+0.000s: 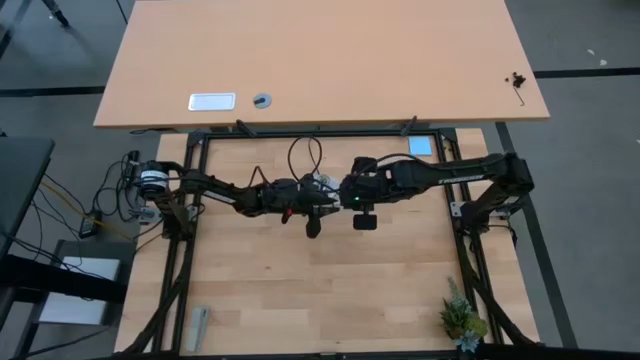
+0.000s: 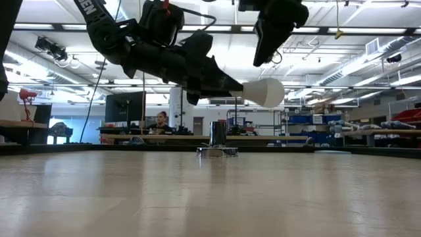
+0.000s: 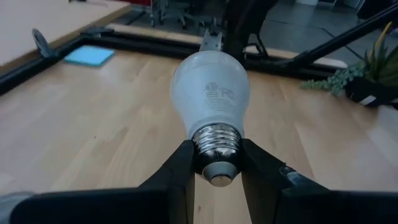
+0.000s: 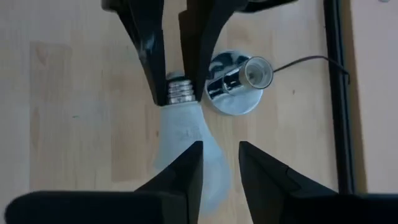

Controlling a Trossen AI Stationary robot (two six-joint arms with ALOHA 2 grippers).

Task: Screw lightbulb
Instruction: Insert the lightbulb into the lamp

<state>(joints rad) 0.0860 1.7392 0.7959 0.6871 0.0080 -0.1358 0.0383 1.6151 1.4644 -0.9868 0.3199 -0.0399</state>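
Lightbulb point(image 3: 210, 93) hangs mid-table above the socket point(image 4: 239, 84), clamped at its threads by the left gripper point(image 3: 214, 163), while the right gripper point(image 4: 219, 163) hovers above its glass, fingers apart; screwing in remains undone.

It was a large robotics lab: long ceiling strip lights point(image 2: 59, 27), blue storage shelves point(image 2: 309, 128), a seated person point(image 2: 160, 121) behind.

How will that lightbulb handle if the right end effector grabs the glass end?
Probably slippery: the lightbulb has a smooth, rounded frosted dome that tapers, so fingers could slide off. Likely fragile and light, so it wants a gentle squeeze. The left end effector holds only the threaded base, so a sideways push may pivot it.
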